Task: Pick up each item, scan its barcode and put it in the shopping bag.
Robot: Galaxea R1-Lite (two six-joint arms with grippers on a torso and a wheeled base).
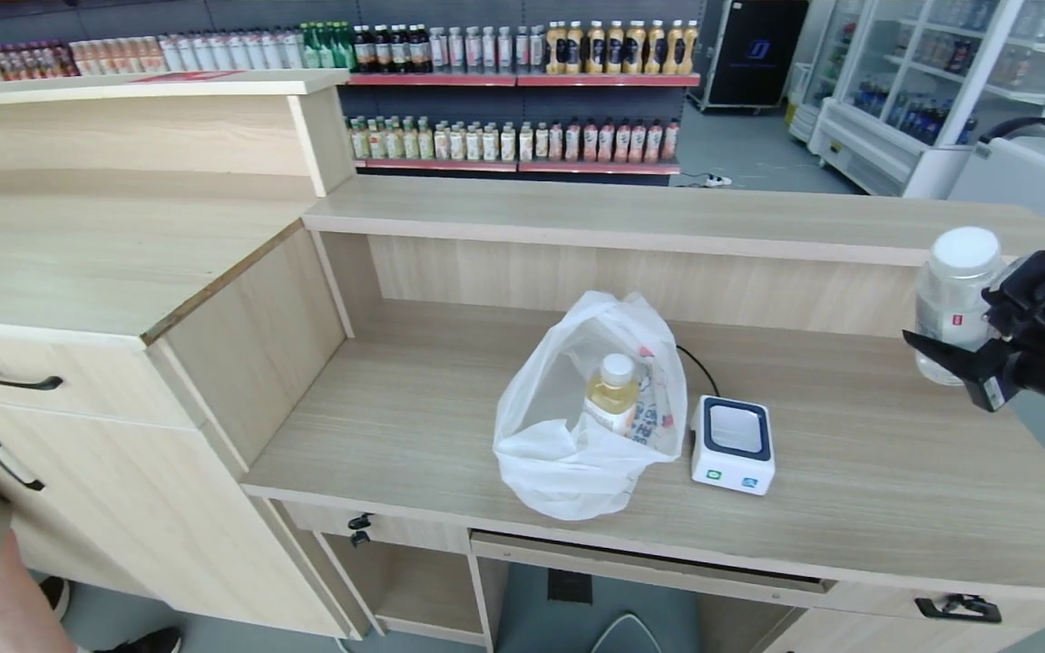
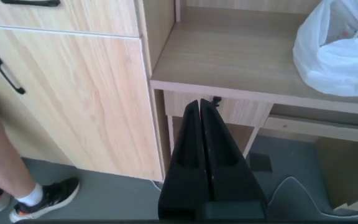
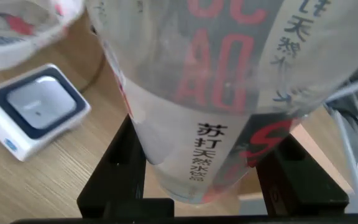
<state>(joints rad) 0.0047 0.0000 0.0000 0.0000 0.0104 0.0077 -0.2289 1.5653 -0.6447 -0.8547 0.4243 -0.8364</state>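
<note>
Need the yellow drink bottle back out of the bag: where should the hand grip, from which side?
Grip the yellow drink bottle just below its white cap, coming down through the bag's open top. It stands upright with bag walls around its body, so likely only the top is free.

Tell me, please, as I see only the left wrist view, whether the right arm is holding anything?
Observer: Yes, the right gripper is shut on a clear bottle with a white cap, upright near the counter's right end.
Operator: Thank you. Where is the scanner?
Observer: The scanner lies on the counter, close beside the shopping bag, on the bag's right.
Operator: Is anything in the bag?
Observer: A yellow drink bottle with a white cap stands inside it.
</note>
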